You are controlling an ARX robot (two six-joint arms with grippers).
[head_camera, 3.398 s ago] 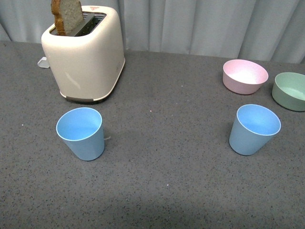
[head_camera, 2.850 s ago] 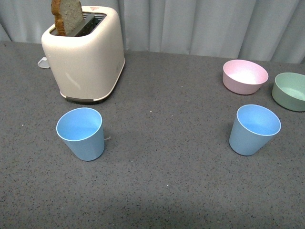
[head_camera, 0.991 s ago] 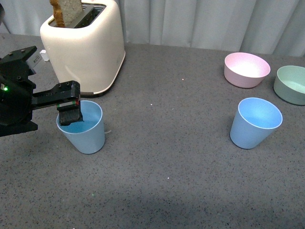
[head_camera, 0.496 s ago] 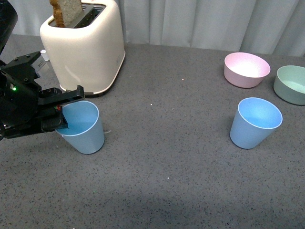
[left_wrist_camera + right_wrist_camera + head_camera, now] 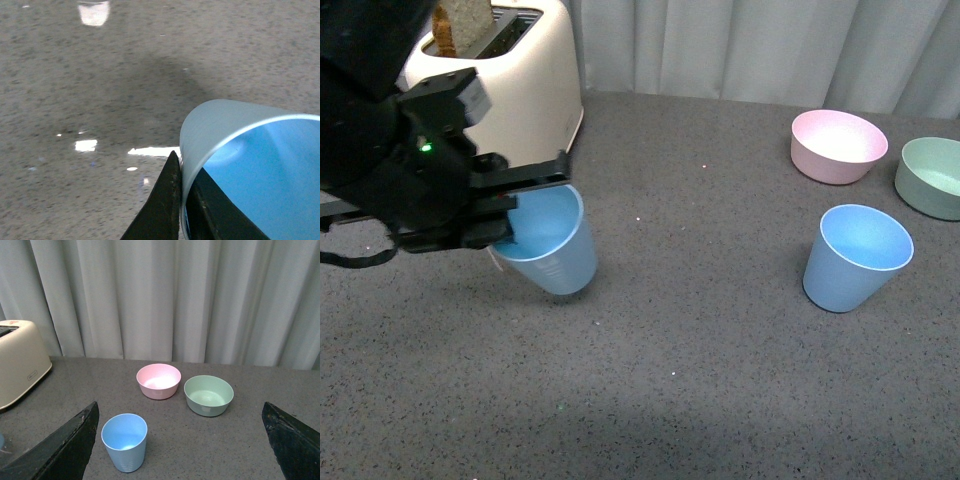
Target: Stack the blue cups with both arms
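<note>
Gripping from above, our left gripper (image 5: pixel 510 212) is clamped on the rim of the first blue cup (image 5: pixel 555 252). The left wrist view shows one finger inside the wall and one outside. This cup hangs tilted just in front of the toaster (image 5: pixel 520 90). Its base seems a little raised from the table (image 5: pixel 720 380), though we cannot be sure of it.

The second blue cup (image 5: pixel 855 262) stands upright on the table, well apart from the toaster, to the right of it. Our right gripper (image 5: pixel 179 405) has its fingers spread wide with nothing between them, and it is well apart from this cup.

We judge that the step in hand is carrying the first blue cup. The next move calls for bringing it away from the toaster, then turning it upright and setting it down on the open table. The right gripper should probably hold the second blue cup for the stacking later, because such a light cup may tip.
</note>
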